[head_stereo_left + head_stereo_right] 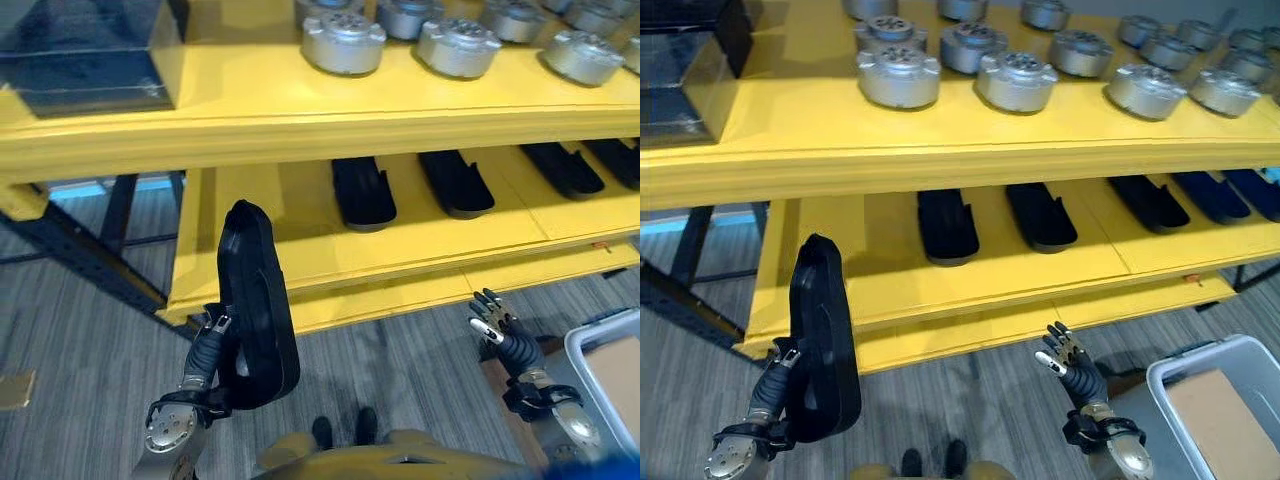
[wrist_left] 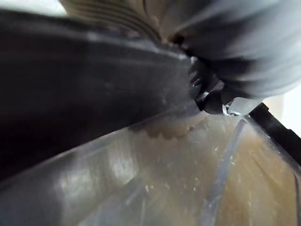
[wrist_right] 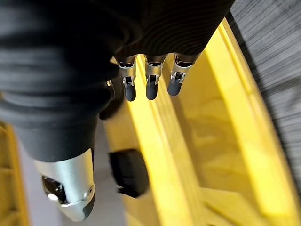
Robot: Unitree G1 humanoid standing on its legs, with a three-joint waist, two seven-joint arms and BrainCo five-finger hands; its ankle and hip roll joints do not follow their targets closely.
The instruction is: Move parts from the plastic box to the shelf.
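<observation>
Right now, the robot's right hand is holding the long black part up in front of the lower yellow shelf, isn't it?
Not quite: the left hand holds the long black part in front of the lower yellow shelf, as the left eye view shows. The right hand is open, holding nothing.

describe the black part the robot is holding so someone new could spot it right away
Start at the yellow shelf and look below and in front of its lower level, at the left end. There a long black part stands upright against the left hand. Its look-alikes lie flat on the lower shelf.
</observation>
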